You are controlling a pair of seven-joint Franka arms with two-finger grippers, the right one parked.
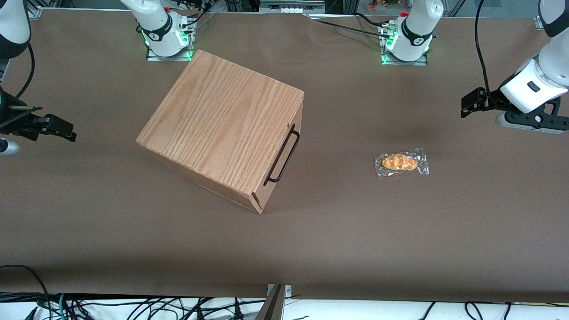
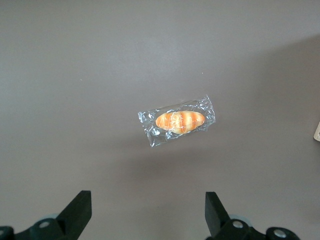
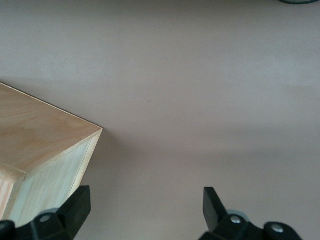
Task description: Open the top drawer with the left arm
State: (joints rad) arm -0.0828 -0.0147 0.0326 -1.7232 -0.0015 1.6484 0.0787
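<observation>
The wood-grained box (image 1: 222, 126) stands on the brown table, with its top drawer (image 1: 278, 153) shut flush in the front. The drawer's thin black wire handle (image 1: 282, 155) faces the working arm's end of the table. My left gripper (image 1: 467, 106) hangs high above the table, far off from the handle toward the working arm's end. In the left wrist view the gripper (image 2: 148, 200) is open with nothing between its fingers, and it looks down on bare table and a wrapped bread roll (image 2: 177, 121).
The wrapped bread roll (image 1: 401, 162) lies on the table between the box's front and my gripper, a little nearer the front camera than the gripper. A corner of the box (image 3: 40, 145) shows in the right wrist view. Two arm bases (image 1: 406, 42) stand along the table's farthest edge.
</observation>
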